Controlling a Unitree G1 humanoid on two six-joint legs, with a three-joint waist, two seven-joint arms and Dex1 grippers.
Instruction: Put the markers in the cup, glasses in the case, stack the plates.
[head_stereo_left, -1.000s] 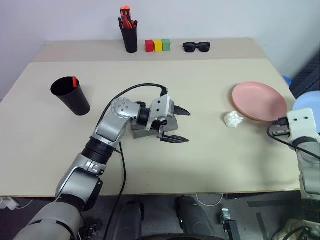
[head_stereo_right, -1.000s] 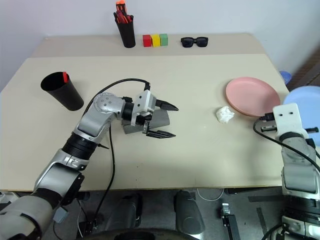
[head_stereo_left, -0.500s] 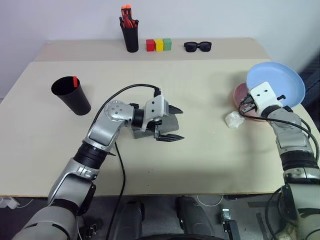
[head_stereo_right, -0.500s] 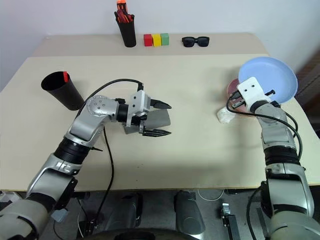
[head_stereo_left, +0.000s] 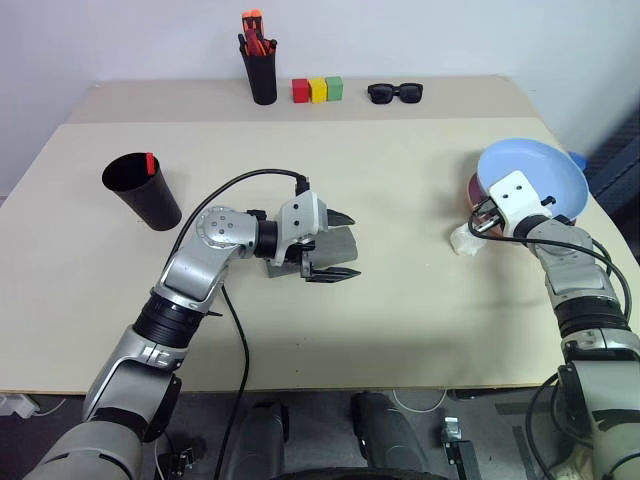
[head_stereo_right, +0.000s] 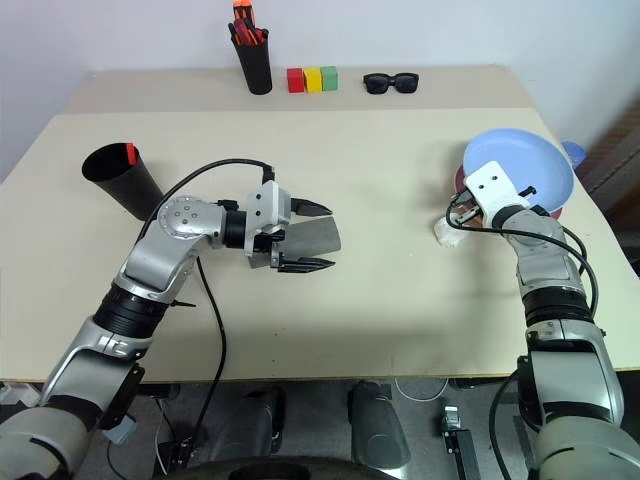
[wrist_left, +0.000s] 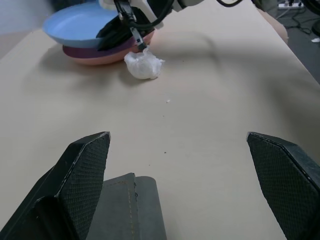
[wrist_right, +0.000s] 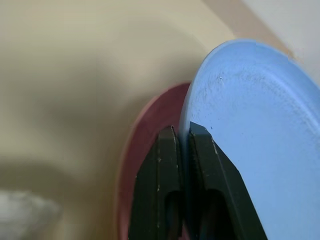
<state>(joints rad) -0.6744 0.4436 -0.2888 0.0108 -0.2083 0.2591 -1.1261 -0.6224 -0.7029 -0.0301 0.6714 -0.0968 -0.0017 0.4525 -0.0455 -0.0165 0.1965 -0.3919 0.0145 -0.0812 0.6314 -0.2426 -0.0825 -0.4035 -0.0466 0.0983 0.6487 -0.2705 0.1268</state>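
The pink plate sat at the counter's (head_stereo_left: 400, 180) right edge, the blue plate (head_stereo_left: 540, 175) held above it, its rim pinched by the right end effector (wrist_right: 182, 145). The left end effector (head_stereo_left: 335, 245) gaped wide beside the grey case (head_stereo_right: 305, 238). The black cup (head_stereo_left: 140, 190) stood well apart.

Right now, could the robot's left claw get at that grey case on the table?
Probably yes. The left claw hangs wide open right over the grey case, one finger on each side of its end, and nothing lies between them.
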